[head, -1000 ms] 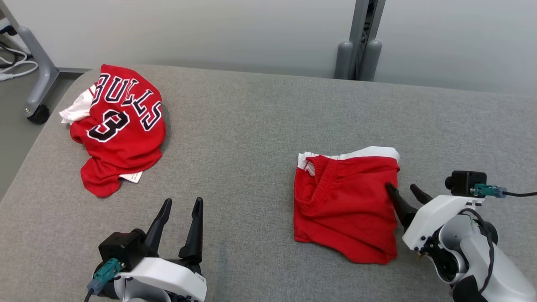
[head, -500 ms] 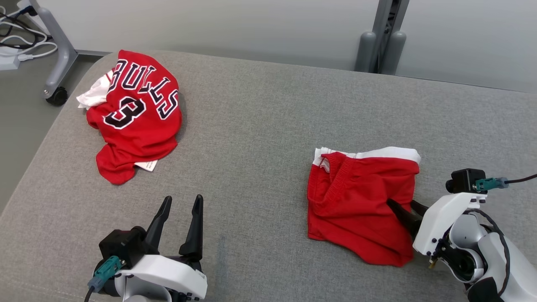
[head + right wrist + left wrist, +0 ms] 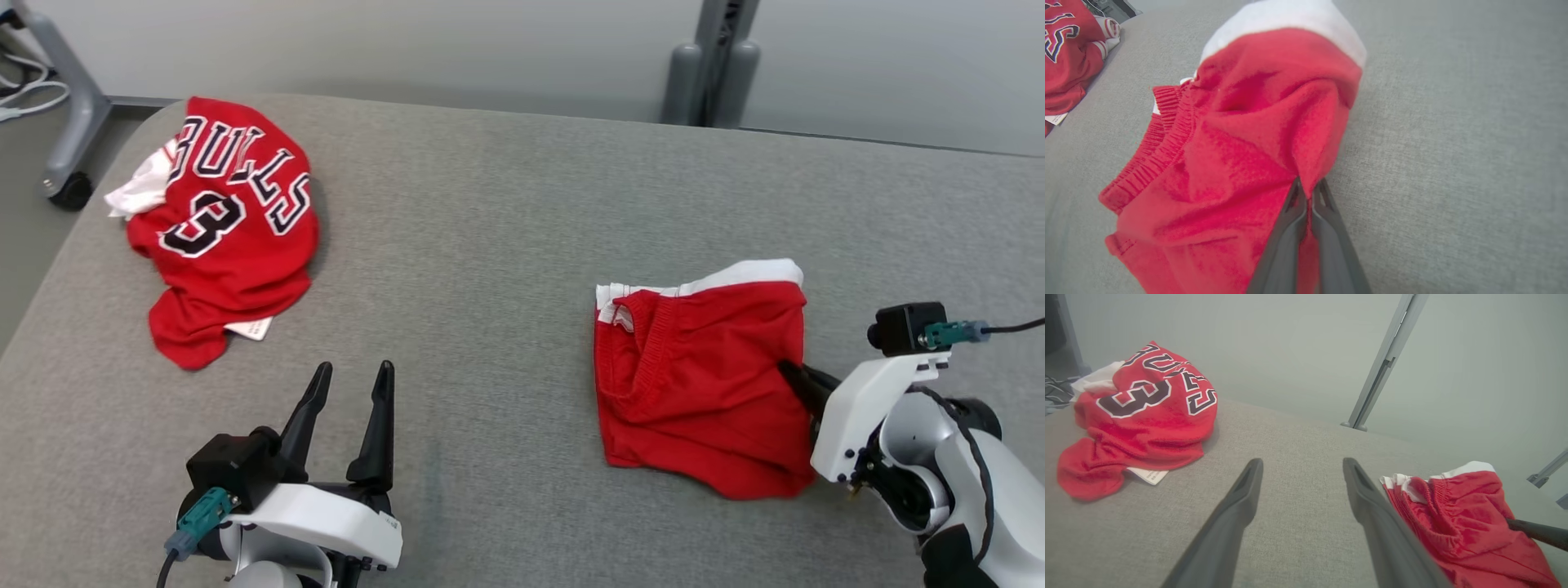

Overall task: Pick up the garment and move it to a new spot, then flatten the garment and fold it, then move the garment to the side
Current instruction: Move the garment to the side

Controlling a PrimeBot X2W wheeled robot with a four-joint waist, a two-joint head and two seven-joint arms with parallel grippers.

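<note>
The right hand [image 3: 1308, 184] is clenched. Its two dark fingers are pressed together on a pinch of cloth at the right edge of a pair of soft red shorts [image 3: 694, 384] with a ribbed elastic waist and a white band [image 3: 739, 276] along the far side. The pinch is taken at an edge, not in the middle. This is judged to suit a lift or drag in which the cloth trails as one sheet instead of bunching.

The shorts are laid on the near right of the grey fabric-covered worktop [image 3: 490, 286] in a compact squarish shape, with the waist turned to the left. Whether they are folded or merely dropped that way cannot be told.

The left hand [image 3: 355, 371] is released, its fingers spread wide with nothing between them. It is held low over bare worktop at the near left, well apart from both garments, presumably kept ready for a second corner.

At the far left a crumpled red basketball jersey [image 3: 229, 237] with dark lettering and a numeral is heaped, and a white label [image 3: 249, 328] shows under its near edge. Neither garment is kept in a bin or basket; both are laid straight on the worktop.
</note>
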